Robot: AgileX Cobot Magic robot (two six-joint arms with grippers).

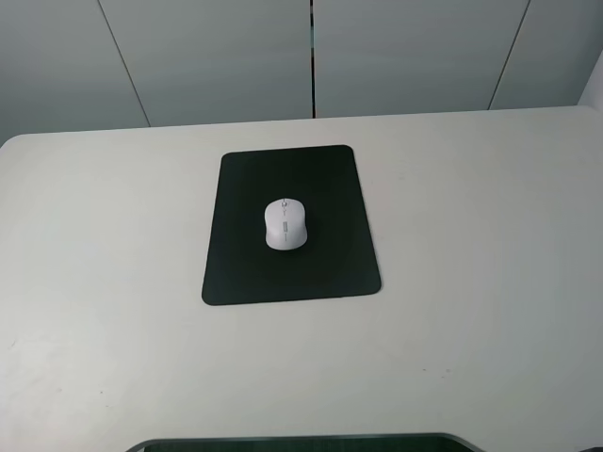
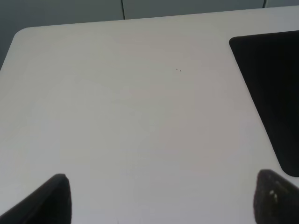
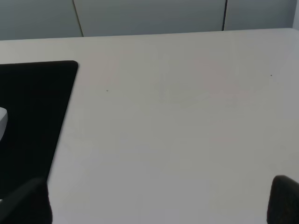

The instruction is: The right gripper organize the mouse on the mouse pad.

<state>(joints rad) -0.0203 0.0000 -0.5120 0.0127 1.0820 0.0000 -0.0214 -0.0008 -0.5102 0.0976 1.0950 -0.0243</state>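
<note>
The white mouse (image 1: pixel 285 224) with a grey middle strip lies upright on the middle of the black mouse pad (image 1: pixel 245 273), which lies flat on the white table. Neither arm shows in the exterior high view. In the right wrist view, my right gripper (image 3: pixel 159 203) is open and empty above bare table beside the pad (image 3: pixel 32 112); a sliver of the mouse (image 3: pixel 2 122) shows at the frame edge. In the left wrist view, my left gripper (image 2: pixel 163 200) is open and empty, with the pad's edge (image 2: pixel 271 88) to one side.
The white table (image 1: pixel 471 235) ends at a back edge before grey wall panels (image 1: pixel 311 56). A dark curved edge (image 1: pixel 301 443) shows at the near side of the table.
</note>
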